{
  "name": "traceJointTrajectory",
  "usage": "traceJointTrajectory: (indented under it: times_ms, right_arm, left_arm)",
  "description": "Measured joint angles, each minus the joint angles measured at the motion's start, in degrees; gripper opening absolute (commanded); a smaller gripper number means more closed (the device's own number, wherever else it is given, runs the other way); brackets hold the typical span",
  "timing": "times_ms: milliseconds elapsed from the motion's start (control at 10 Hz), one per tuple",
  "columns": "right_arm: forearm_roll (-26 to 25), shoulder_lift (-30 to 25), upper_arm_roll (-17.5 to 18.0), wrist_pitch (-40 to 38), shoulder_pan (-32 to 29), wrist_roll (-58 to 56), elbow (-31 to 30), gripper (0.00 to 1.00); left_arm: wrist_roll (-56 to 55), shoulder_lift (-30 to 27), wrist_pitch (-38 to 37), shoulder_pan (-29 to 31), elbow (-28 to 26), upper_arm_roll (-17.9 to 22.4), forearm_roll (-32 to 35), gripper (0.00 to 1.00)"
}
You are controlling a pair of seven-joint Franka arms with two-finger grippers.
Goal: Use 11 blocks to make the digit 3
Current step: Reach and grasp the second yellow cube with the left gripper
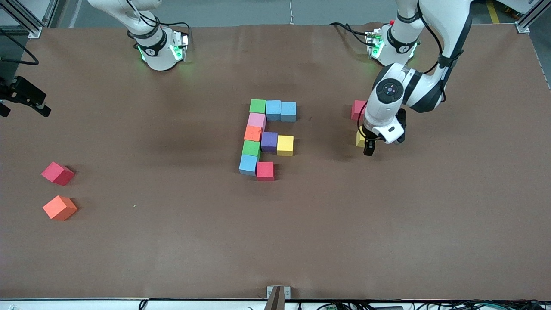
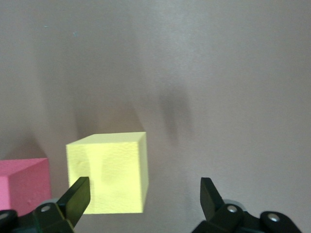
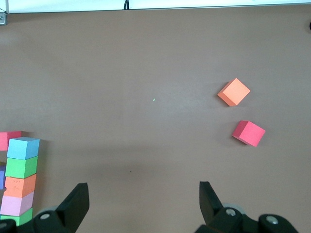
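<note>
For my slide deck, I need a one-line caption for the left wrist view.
Open left gripper hovers by a loose yellow block, a pink block beside it.

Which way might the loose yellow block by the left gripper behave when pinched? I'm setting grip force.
The yellow block looks matte and foam-like, so it probably weighs little and dents slightly. Flat faces suggest it won't roll. The left gripper is open and off-centre, so it may twist or slide.
</note>
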Motion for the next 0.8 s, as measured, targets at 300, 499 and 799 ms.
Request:
traceJointTrajectory:
  times_ms: [300, 499, 799]
  right_arm:
    - [0.0, 0.0, 0.0, -0.6, 0.0, 0.0, 0.0, 1.0]
    - [0.0, 0.0, 0.1, -0.7, 0.2, 0.0, 0.1, 1.0]
    - [0.0, 0.0, 0.1, -1.1, 0.2, 0.0, 0.4, 1.0]
  left_arm:
    - [0.0, -1.1, 4.2, 0.0, -4.5, -0.5, 0.0, 1.0]
    - [0.0, -1.1, 5.7, 0.0, -6.1, -0.6, 0.0, 1.0]
    - [0.0, -0.7, 8.6, 0.0, -7.4, -0.7, 0.0, 0.69]
